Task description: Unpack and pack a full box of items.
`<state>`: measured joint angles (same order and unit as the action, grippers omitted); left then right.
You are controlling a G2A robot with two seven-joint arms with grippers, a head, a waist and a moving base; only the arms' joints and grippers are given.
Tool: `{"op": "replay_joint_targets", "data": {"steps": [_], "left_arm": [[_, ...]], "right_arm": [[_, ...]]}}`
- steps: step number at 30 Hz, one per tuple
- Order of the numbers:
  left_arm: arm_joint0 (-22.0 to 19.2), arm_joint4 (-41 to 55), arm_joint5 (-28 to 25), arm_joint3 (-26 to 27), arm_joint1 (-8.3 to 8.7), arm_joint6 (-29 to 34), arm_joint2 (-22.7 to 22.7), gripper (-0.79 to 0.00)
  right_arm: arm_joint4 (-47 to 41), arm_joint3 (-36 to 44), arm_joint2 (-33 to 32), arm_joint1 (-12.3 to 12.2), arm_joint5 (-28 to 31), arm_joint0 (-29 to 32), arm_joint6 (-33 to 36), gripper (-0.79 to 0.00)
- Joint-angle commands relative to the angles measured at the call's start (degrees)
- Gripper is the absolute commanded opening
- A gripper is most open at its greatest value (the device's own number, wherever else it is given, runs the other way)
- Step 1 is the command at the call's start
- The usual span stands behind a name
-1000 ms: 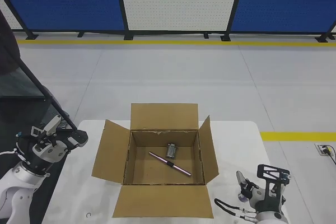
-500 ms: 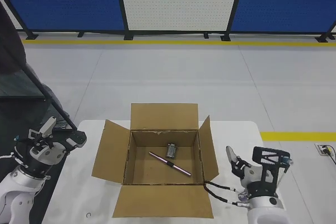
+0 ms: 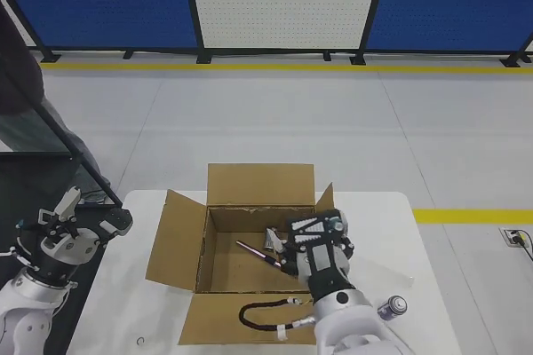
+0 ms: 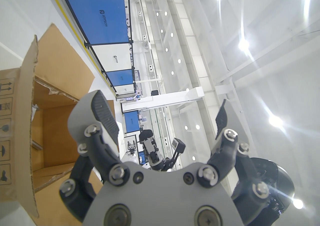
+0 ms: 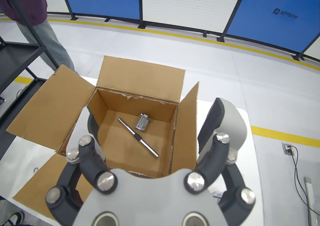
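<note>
A: Where does the box [image 3: 260,184] sit?

B: In the middle of the white table [image 3: 115,302], open at the top, with all four flaps folded outward. The far flap stands nearly upright; the near one sticks out above the table.

A: What is inside it?

B: A thin rod [image 5: 137,138] lies flat on the box floor, running from far left to near right. A short ribbed metal part [image 5: 142,123] lies just beside it on its far right, close to the far wall. I cannot tell whether the two touch.

A: And the right gripper [image 5: 154,111]?

B: It hovers above the box. From the top view, the right gripper [image 3: 315,238] is over the right half of the opening, close to the right wall. Its fingers [image 5: 220,121] are spread wide, and the rod and the metal part show between them, down on the box floor.

A: And the left one?

B: The left gripper [image 3: 98,211] is off the table's left edge, well apart from the box's left flap. Its own view looks up at the ceiling lights, and the left gripper [image 4: 162,104] is also spread wide.

A: Is anything else on the table?

B: A small can [image 3: 392,308] is near the table's near right corner, apart from the box's right flap.
</note>
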<state>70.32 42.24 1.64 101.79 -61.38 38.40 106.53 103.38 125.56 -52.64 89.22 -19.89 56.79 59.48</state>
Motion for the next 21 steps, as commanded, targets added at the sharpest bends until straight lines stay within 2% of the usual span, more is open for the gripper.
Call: {"op": "replay_joint_targets", "data": {"steps": [1,5,21], "left_arm": [[0.0,0.0,0.0,0.0,0.0,0.0,0.0,0.0],[0.0,0.0,0.0,0.0,0.0,0.0,0.0,0.0],[0.18,0.22,0.32,0.86,-0.02,-0.35,-0.48,0.0]], "right_arm": [[-2.04,-4.69,1.48,0.91,-2.24,-3.02,-0.42,0.0],[-4.6,-10.94,2.85,2.3,-4.73,-6.73,-0.43,0.0],[-4.6,-10.94,2.85,2.3,-4.73,-6.73,-0.43,0.0]]}}
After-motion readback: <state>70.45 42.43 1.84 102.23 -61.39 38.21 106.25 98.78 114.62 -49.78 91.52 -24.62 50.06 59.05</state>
